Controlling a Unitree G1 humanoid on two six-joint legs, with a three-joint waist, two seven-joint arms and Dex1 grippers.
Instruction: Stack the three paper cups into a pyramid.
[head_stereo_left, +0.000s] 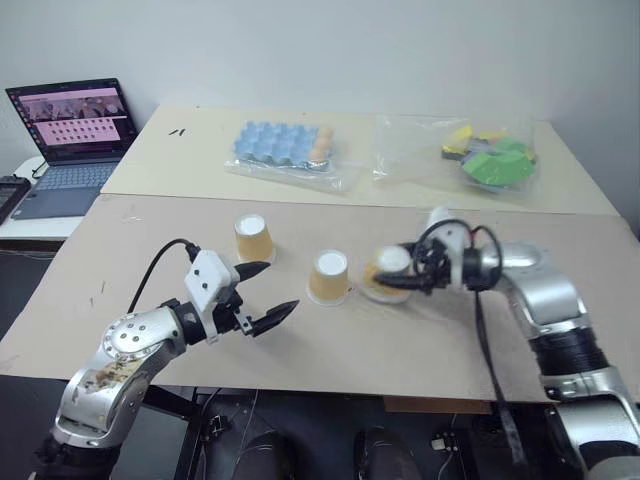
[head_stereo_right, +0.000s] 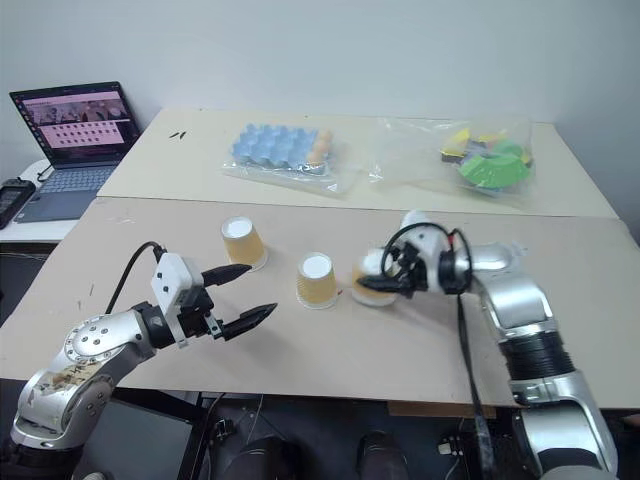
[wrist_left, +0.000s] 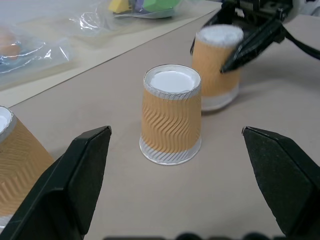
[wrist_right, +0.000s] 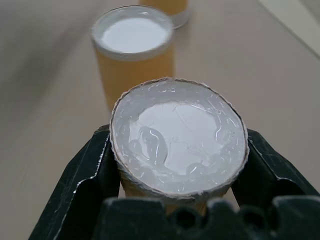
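All three paper cups stand upside down on the brown table (head_stereo_left: 420, 340), white bases up. The left cup (head_stereo_left: 252, 238) is farthest from me and the middle cup (head_stereo_left: 329, 277) stands alone. My right gripper (head_stereo_left: 402, 276) is shut on the third cup (wrist_right: 179, 142), which stands just to the right of the middle cup (wrist_left: 171, 122); its rim is at the table surface. My left gripper (head_stereo_left: 280, 287) hangs open near the table's front, pointing at the middle cup, with nothing between its fingers (wrist_left: 75, 175).
At the back, a second table holds a blue egg tray (head_stereo_left: 285, 145) in a plastic bag and a bag of green and yellow pieces (head_stereo_left: 490, 160). An open laptop (head_stereo_left: 75, 130) sits at the far left. The table's front edge runs just below my arms.
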